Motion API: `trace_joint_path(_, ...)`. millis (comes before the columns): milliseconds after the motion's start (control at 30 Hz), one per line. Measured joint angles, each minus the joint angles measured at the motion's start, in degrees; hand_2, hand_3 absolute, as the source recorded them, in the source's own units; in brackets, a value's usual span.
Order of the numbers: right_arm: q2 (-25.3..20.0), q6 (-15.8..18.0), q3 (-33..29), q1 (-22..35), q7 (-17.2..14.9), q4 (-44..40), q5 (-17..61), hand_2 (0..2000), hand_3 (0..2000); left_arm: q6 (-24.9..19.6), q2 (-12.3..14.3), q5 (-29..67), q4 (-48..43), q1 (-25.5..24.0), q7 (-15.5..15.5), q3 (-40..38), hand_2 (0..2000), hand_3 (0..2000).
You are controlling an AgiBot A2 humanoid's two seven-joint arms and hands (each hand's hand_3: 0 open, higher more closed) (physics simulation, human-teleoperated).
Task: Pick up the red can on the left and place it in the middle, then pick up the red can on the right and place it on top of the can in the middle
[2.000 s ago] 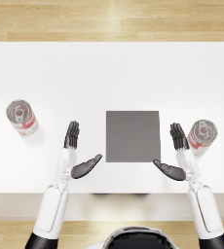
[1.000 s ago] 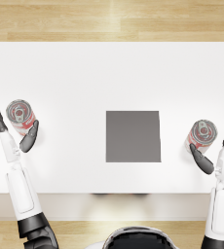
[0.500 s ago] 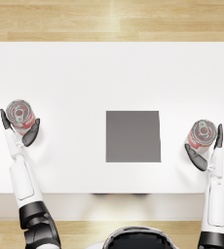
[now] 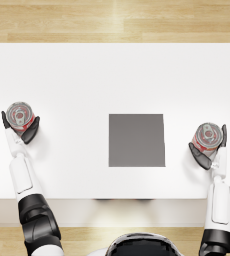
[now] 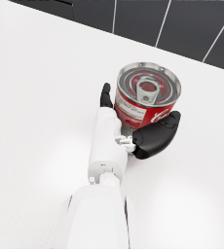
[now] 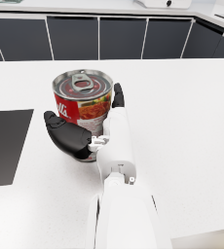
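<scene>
Both hands closed in since 0.5 s: left hand [image 4: 21, 131] cups left can [image 4: 20, 116], right hand [image 4: 210, 150] cups right can [image 4: 207, 136]; fingers part-curled, touching. Gray mat [image 4: 136, 140] between, at 12 o'clock.

two red cans, one grey mat on a white table
one can [image 4: 20, 116] sits far left, the other can [image 4: 207, 136] far right; the single mat [image 4: 136, 140] between; one table [image 4: 112, 75].

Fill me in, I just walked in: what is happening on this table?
A simulated humanoid has each dark hand wrapped around a red tin can with a pull-tab lid. The left hand grips the left red can; the right hand grips the right red can. Both cans stand upright on the white table; the dark grey square mat between them is bare.
</scene>
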Motion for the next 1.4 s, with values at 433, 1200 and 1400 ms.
trace_joint_path(433, -1.0, 3.6, 0.3, 0.7, 0.4, 5.5, 0.0, 2000, 1520, -1.3, 0.8, 0.0, -17.8, -7.0, -0.2, 3.6, 2000, 1520)
trace_joint_path(1200, -3.4, 3.0, 7.3, 7.6, 0.4, 24.9, 0.0, 2000, 1520, -2.6, 6.0, 0.1, -50.3, -13.7, -0.2, 37.9, 2000, 1520)
trace_joint_path(1400, -3.9, 3.1, 8.2, 8.0, 0.4, 25.2, 0.0, 2000, 1520, -2.5, 8.6, -5.6, -43.9, -12.1, -0.2, 43.6, 2000, 1520)
